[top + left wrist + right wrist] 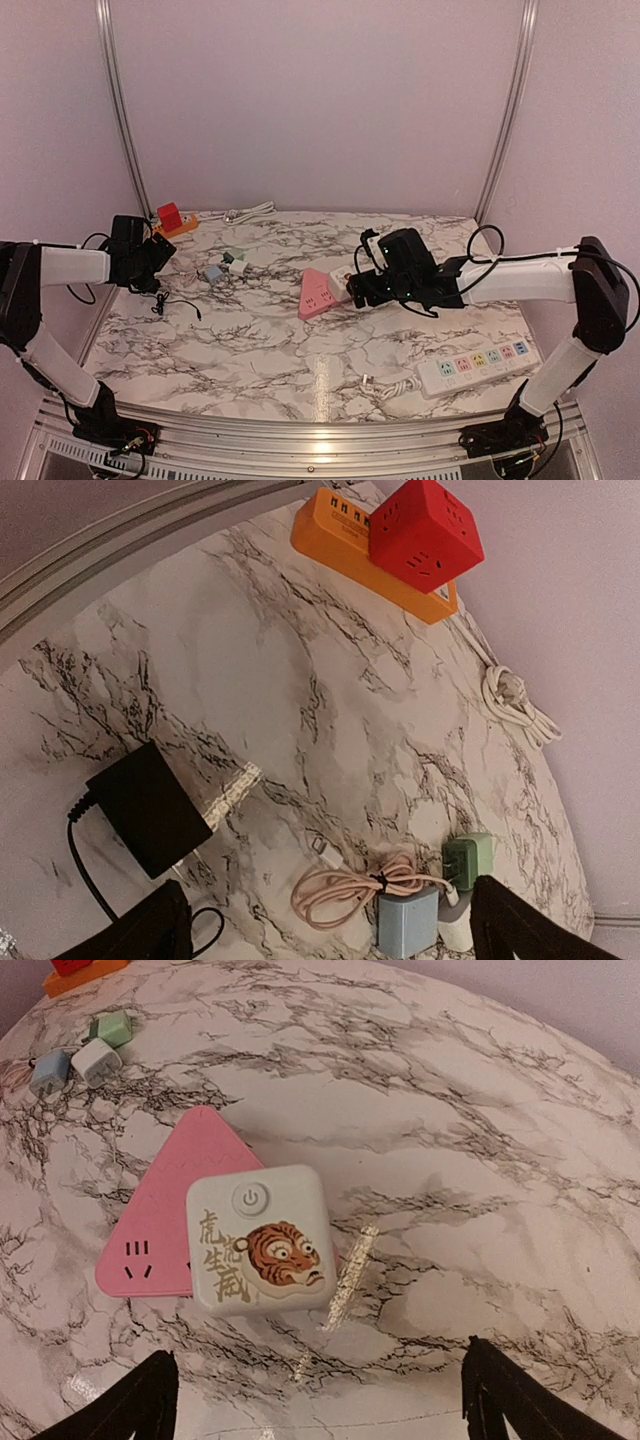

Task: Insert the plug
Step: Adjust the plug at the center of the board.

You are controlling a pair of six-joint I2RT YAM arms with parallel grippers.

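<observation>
A white cube plug with a tiger picture [260, 1238] sits on top of the pink triangular socket [165, 1225], flat against its right part; whether its pins are fully in is hidden. In the top view the plug [342, 279] and pink socket [316, 295] lie mid-table. My right gripper [320, 1410] is open and empty, hovering just near of the plug, fingers [150, 1400] spread wide; it also shows in the top view [360, 290]. My left gripper [325, 935] is open and empty at the table's left [158, 262], above a black adapter [150, 808].
A red cube socket [425, 530] sits on an orange strip [335, 535] at the back left, with a coiled white cable [515, 700] beside it. Blue [405, 925] and green [468, 860] chargers and a pink cable [345, 890] lie left of centre. A white power strip [480, 365] lies front right.
</observation>
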